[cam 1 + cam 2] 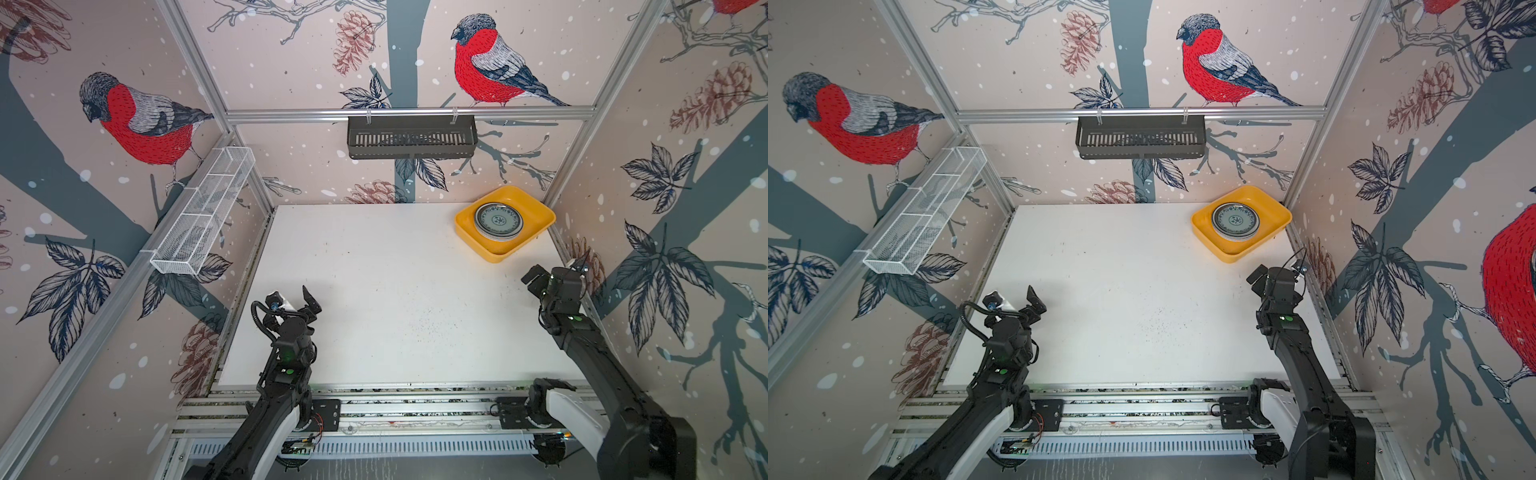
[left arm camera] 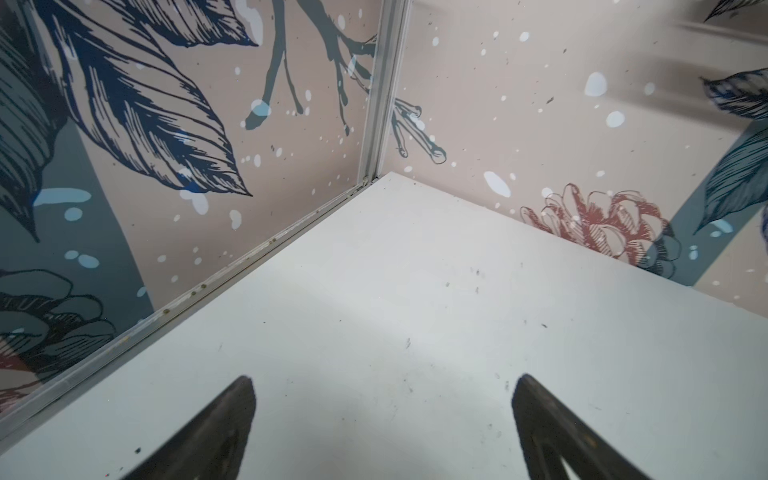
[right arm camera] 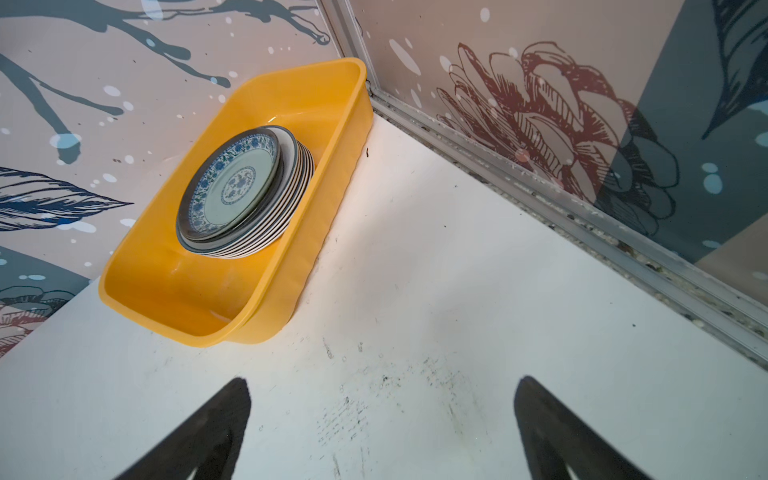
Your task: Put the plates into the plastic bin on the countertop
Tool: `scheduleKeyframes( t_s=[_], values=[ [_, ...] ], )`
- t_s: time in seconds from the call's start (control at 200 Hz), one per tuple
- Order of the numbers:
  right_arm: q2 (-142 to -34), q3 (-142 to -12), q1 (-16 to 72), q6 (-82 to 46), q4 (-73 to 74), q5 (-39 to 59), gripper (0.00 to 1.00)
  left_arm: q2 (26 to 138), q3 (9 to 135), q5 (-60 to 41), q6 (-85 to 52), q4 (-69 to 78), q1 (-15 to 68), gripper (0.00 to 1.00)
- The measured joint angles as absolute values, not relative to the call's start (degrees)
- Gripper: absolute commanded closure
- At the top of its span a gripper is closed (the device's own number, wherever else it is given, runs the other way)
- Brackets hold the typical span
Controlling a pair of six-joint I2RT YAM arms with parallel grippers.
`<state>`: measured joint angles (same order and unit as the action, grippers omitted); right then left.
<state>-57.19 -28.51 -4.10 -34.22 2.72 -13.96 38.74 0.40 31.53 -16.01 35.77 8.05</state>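
Plates in plastic bin (teal uppermost)

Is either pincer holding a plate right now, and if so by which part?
Nothing is held: left pincer and right pincer are open and empty; the stacked round plates rest in the yellow-orange plastic bin.

Both top views show the black jointed left arm stretched forward from its near-side mount; its black two-fingered left gripper points ahead, jaws spread wide and empty, as the left wrist view confirms; the black jointed right arm leans forward, wrist angled toward the middle; its black two-fingered right gripper likewise gapes wide, holding nothing, dark fingertips well apart in the right wrist view.
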Motion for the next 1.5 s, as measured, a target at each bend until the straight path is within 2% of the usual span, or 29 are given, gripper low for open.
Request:
scheduleKeyframes(
  t_s=[0.1, 0.23, 0.47, 0.67, 0.825, 1.065, 1.285, 1.406, 1.501],
  values=[
    [-61.7, -30.7, -4.2, -33.8, 3.5, -14.6, 0.00, 46.5, 0.4, 31.7, -14.6, 44.9, 7.0, 0.04],
    [-66.4, -31.9, -4.2, -32.8, 5.3, -16.8, 0.00, 61.9, 1.2, 31.2, -11.5, 54.0, 5.6, 0.04],
    [-69.5, -26.0, -3.8, -28.3, 17.0, -21.7, 0.00, 82.8, 8.3, 26.7, -7.2, 70.4, 3.1, 0.04],
    [-69.6, -22.0, -3.4, -25.2, 26.4, -22.1, 0.00, 88.2, 9.4, 22.1, -5.5, 75.7, 2.7, 0.04],
    [-69.5, -14.1, -3.3, -20.7, 40.2, -21.1, 0.00, 88.3, 11.2, 20.8, -4.7, 75.0, 2.6, 0.04],
    [-79.0, -10.4, -3.6, -15.6, 59.7, -17.5, 0.01, 89.1, 11.2, 19.5, -4.1, 75.5, 2.7, 0.04],
    [-80.5, -8.1, -3.5, -11.7, 69.3, -10.5, 0.00, 89.2, 11.2, 19.5, -4.0, 75.5, 2.8, 0.04],
    [-86.1, -5.4, -3.1, -10.3, 77.2, -8.8, 0.00, 89.3, 11.2, 19.6, -3.9, 75.5, 2.9, 0.04],
    [-86.2, -7.7, -2.6, -9.0, 75.4, -7.4, 0.01, 89.3, 11.2, 19.6, -3.6, 75.5, 3.1, 0.04]
  ],
)
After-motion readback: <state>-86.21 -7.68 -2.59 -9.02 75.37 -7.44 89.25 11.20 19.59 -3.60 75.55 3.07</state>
